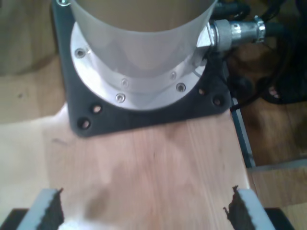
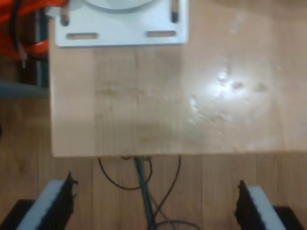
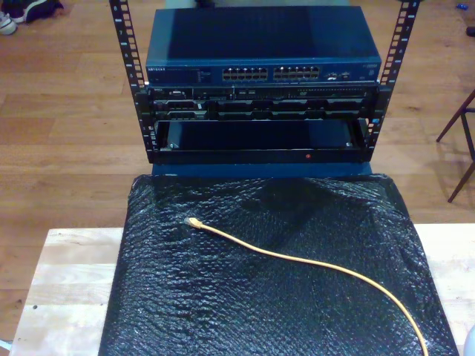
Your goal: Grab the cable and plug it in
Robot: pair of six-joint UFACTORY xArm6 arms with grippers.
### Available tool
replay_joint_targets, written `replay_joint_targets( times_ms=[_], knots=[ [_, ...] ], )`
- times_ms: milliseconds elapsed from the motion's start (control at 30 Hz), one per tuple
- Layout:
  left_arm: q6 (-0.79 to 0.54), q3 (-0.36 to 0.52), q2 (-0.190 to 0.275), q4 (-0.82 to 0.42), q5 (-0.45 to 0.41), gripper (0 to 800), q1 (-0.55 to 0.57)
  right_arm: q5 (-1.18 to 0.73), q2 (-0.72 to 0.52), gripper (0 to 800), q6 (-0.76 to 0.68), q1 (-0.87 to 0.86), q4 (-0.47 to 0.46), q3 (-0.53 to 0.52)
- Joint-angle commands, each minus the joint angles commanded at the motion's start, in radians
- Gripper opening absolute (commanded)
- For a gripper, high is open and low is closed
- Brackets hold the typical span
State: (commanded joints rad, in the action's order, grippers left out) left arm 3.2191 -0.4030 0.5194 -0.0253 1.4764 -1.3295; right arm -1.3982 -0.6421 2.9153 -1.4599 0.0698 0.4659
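One cable (image 3: 297, 259), orange-yellow, lies loose on a black bubble-wrap mat (image 3: 223, 311). Its clear plug (image 3: 193, 222) rests toward the exterior view's left, pointing left and slightly up; the cord runs in a long curve down to the exterior view's lower right corner, where it leaves the picture.

One open rack (image 3: 260, 122) stands just beyond the mat's far edge. Top unit: a blue network switch (image 3: 260, 52) with two blocks of ports (image 3: 271, 74) on its face. Below it: a darker panel unit (image 3: 260, 104), then an open bay (image 3: 260, 137).

One pale wooden table (image 3: 70, 289) carries the mat, bare wood showing at both sides of the exterior view. Wooden flooring (image 3: 67, 111) surrounds it.

My first gripper (image 1: 144, 208): jaws spread wide, nothing between them. It hangs over bare wooden tabletop (image 1: 153, 163), facing an arm base (image 1: 144, 43), a pale cylinder on a silver flange and black mounting plate (image 1: 144, 120). A metal connector (image 1: 235, 31) with black cabling joins the base's side.

My second gripper (image 2: 156, 203): jaws likewise wide apart and empty. It hangs past the edge of a wooden tabletop (image 2: 168, 96), over floor with thin dark wires (image 2: 144, 187). A white slotted mounting plate (image 2: 120, 24) sits at the table's far side, with orange items (image 2: 24, 28) beside it, too blurred to name.
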Motion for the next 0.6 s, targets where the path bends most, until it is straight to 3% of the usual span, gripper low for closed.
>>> replay_joint_targets(
  times_ms=[333,600],
  knots=[
    [0.118,-0.081,-0.003,0.081,0.031,800,0.08,-0.074,0.003,798,-0.279,0.138,0.075,0.103],
    [0.302,-0.115,-0.005,0.087,0.098,800,0.239,-0.092,0.008,797,-0.493,0.272,0.15,0.166]
  ],
)
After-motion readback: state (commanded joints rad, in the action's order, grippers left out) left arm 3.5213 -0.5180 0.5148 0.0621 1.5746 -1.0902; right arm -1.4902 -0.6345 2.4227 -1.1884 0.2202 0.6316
